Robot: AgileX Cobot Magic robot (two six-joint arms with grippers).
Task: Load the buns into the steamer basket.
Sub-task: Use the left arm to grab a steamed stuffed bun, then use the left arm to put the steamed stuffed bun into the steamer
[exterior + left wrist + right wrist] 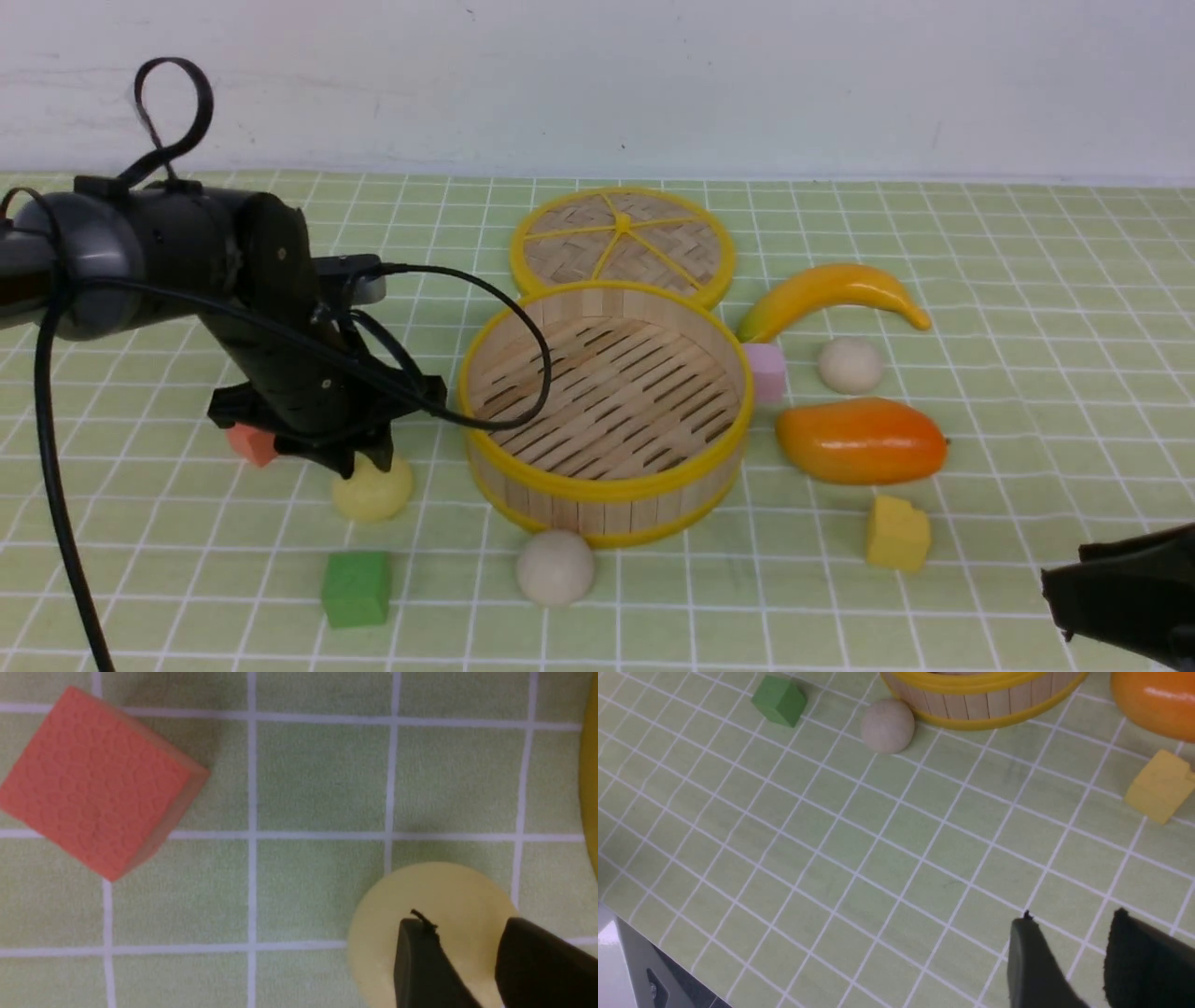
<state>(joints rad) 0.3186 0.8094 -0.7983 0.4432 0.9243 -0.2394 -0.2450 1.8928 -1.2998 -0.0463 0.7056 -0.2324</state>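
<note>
Right gripper (1073, 917): nearest, off at the counter's right side; jaws apart, nothing between them. No part in the present step, as far as can be judged.

Near beige bun (555, 568): on the counter (747, 616), just beside the near wall of the basket. Green cube (356, 589) to its left.

Pale yellow bun (372, 490): on the counter, left of the basket, beyond the green cube. Left gripper (462, 926) is directly over it, jaws parted in a moderate gap, fingertips overlapping the bun in view. Contact cannot be confirmed; no grip seen. Red cube (250, 443) lies close by, slightly farther.

Step in hand (judged): lining up for the first pick. Next move: settle the jaws around the bun's sides, close gently, then lift clear of the rim. Spacing looks tight against the bun's width; wider jaws may be needed to avoid pressing on its top.

Steamer basket (607, 401): upright, uncovered; no bun on the visible slatted floor. A black cable loop crosses its left rim, a possible snag.

Far beige bun (850, 365): outside, right of the basket, beyond the mango (861, 441).

Woven lid (621, 238): farthest, behind the basket.
</note>
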